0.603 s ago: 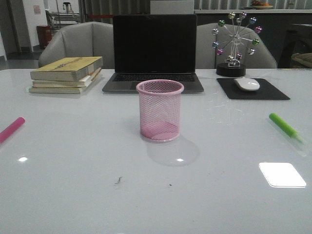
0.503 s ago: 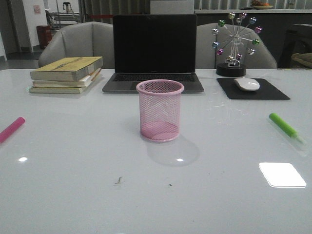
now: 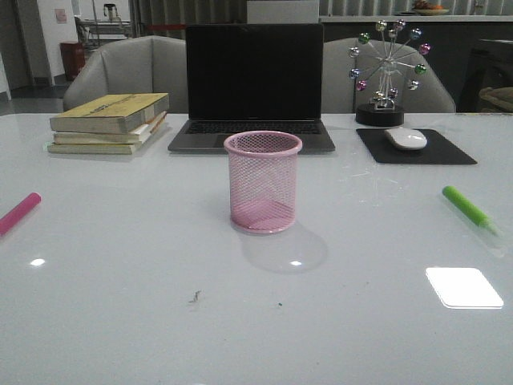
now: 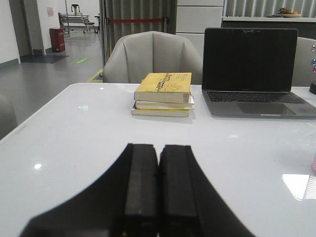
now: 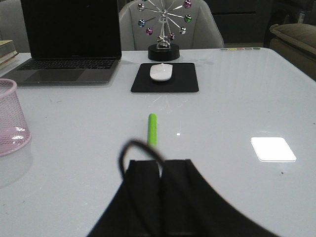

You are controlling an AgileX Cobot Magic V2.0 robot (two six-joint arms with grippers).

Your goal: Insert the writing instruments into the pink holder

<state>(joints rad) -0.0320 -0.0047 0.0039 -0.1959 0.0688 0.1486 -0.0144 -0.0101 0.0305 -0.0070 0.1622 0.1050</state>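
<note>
You see pink holder (image 3: 263,182) upright mid-table, empty, green marker (image 3: 467,206) flat near right edge, pink marker (image 3: 18,213) at left edge.

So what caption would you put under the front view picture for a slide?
An empty pink mesh cup waits mid-table, a pink marker lying far left and a green marker far right.

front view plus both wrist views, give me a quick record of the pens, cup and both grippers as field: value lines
cup: pink mesh cup, upright mid-table, nothing in it
green marker: green marker lying flat on the table, to the cup's right
pink marker: pink marker lying flat at the table's left edge
left gripper: left gripper, jaws together, holding nothing
right gripper: right gripper, jaws together, green marker just ahead of it
</note>
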